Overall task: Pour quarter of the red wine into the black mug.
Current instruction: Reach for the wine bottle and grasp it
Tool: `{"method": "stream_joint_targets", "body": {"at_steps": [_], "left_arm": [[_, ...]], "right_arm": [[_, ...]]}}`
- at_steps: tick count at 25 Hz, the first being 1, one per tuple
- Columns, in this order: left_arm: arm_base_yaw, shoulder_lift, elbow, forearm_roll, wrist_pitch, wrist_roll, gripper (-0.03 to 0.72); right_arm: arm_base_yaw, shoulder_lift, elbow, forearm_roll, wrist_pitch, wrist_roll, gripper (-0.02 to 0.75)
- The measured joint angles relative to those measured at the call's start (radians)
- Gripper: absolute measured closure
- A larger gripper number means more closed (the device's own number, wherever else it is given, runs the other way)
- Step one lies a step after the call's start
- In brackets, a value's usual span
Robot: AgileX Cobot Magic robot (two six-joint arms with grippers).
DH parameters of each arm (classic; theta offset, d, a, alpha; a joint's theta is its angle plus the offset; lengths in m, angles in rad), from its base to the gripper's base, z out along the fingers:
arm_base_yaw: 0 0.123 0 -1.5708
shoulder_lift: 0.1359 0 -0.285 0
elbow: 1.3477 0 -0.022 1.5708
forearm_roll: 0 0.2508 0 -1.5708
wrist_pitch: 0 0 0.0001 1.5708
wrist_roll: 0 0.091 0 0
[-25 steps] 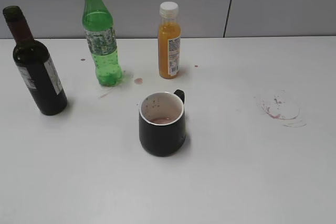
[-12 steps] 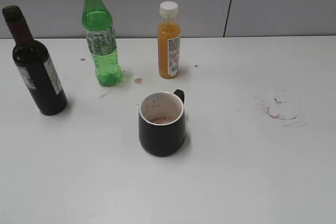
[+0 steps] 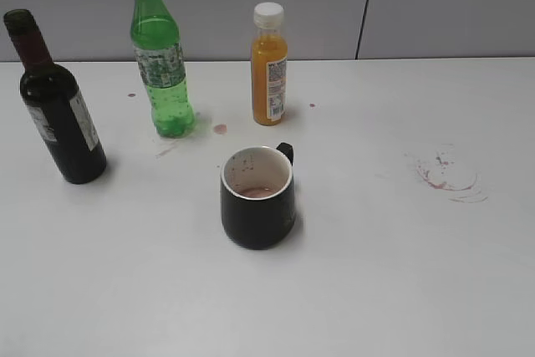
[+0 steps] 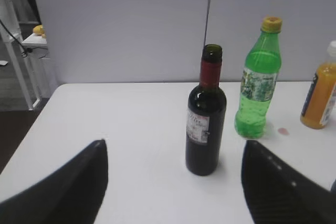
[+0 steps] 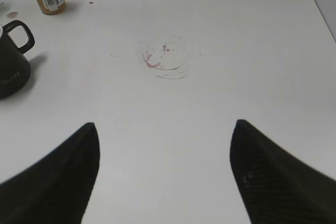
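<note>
The red wine is in a dark glass bottle (image 3: 58,110) (image 4: 205,116) with a white label, standing upright and uncapped at the table's left. The black mug (image 3: 257,196) (image 5: 13,64) stands near the middle, handle to the back, a little reddish liquid at its bottom. My left gripper (image 4: 173,153) is open, short of the wine bottle, which stands ahead between its fingertips and apart from them. My right gripper (image 5: 165,132) is open over bare table, with the mug off to its left. Neither arm shows in the exterior view.
A green plastic bottle (image 3: 160,60) (image 4: 257,80) and an orange juice bottle (image 3: 269,68) (image 4: 320,95) stand behind the mug. Dried wine stains (image 3: 447,173) (image 5: 165,59) mark the table's right side. The table's left edge (image 4: 31,129) is well away from the wine bottle.
</note>
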Motion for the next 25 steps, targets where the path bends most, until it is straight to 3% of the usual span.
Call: {"method": "stream_joint_targets", "body": {"at_steps": [11, 22, 25], "left_arm": [[0.0, 0.119, 0.132, 0.004, -0.367, 0.007, 0.099], [-0.001, 0.483, 0.143, 0.016, -0.639, 0.008, 0.095], [-0.027, 0.575, 0.143, 0.025, -0.702, 0.007, 0.07]], "right_arm": [[0.0, 0.0, 0.0, 0.0, 0.0, 0.0, 0.151], [0.0, 0.0, 0.0, 0.0, 0.0, 0.0, 0.152], [0.0, 0.0, 0.0, 0.0, 0.0, 0.0, 0.152]]}}
